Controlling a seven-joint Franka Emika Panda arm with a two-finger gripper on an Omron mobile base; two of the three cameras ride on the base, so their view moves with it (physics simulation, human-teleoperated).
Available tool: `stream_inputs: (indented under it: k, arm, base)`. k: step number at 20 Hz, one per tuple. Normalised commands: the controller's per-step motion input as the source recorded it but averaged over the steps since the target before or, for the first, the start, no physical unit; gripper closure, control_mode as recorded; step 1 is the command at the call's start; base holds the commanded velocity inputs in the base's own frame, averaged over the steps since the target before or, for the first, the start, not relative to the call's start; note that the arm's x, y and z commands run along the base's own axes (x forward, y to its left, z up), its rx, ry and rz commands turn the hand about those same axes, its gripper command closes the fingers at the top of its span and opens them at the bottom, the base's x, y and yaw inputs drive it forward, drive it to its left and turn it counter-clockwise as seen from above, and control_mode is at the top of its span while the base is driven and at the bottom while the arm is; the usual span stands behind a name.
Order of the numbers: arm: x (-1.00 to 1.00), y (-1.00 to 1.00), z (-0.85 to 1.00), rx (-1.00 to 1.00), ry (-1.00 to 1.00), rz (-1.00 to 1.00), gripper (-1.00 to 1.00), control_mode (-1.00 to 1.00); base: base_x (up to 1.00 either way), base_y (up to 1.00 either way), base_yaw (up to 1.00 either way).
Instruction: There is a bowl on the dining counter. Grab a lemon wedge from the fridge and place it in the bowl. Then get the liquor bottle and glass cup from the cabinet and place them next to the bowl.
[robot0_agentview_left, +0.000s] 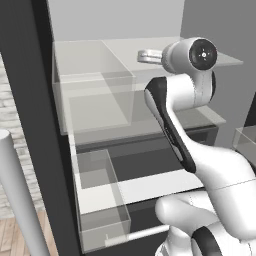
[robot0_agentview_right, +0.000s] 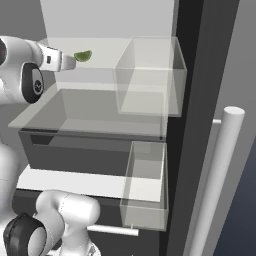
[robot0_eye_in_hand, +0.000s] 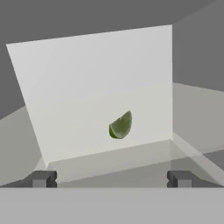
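Observation:
The fridge (robot0_agentview_left: 26, 100) stands open in front of me. A greenish lemon wedge (robot0_agentview_right: 83, 55) lies on its upper glass shelf (robot0_agentview_right: 107, 50), away from the white back wall. In the hand view the lemon wedge (robot0_eye_in_hand: 120, 125) sits ahead, a little right of centre. My gripper (robot0_agentview_right: 70, 62) reaches in over that shelf, just short of the wedge and apart from it. It is open: the fingertips (robot0_eye_in_hand: 41, 178) stand wide apart with nothing between them. From the left, the gripper (robot0_agentview_left: 146, 56) shows partly behind my arm. The bowl, dining counter, liquor bottle, glass cup and cabinet are out of view.
Clear bins hang beside the shelves: an upper bin (robot0_agentview_right: 150, 75) and a lower bin (robot0_agentview_right: 145, 185). A dark drawer (robot0_agentview_right: 75, 150) sits under the lower glass shelf. A pale bar handle (robot0_agentview_right: 215, 175) stands at the right, and another (robot0_agentview_left: 15, 200) at the left.

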Motion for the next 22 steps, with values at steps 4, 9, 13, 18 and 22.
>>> stream_inputs:
  k: [4,9,13,18,22]
  arm:
    - [0.45,0.00,0.00,0.00,0.00,-0.01,-1.00,-1.00]
    - [0.35,0.06,0.00,0.00,0.02,-0.17,-1.00,-1.00]
    - [0.24,0.02,0.00,0.00,0.02,-0.18,-1.00,-1.00]
    - [0.29,0.00,0.00,-0.01,0.03,-0.11,-1.00,-1.00]
    - [0.29,0.00,-0.01,-0.05,0.01,-0.08,-1.00,-1.00]
  base:
    - [0.00,0.00,0.00]
    - [0.00,0.00,0.00]
    - [0.00,0.00,0.00]
    - [0.00,0.00,0.00]
    - [0.00,0.00,0.00]
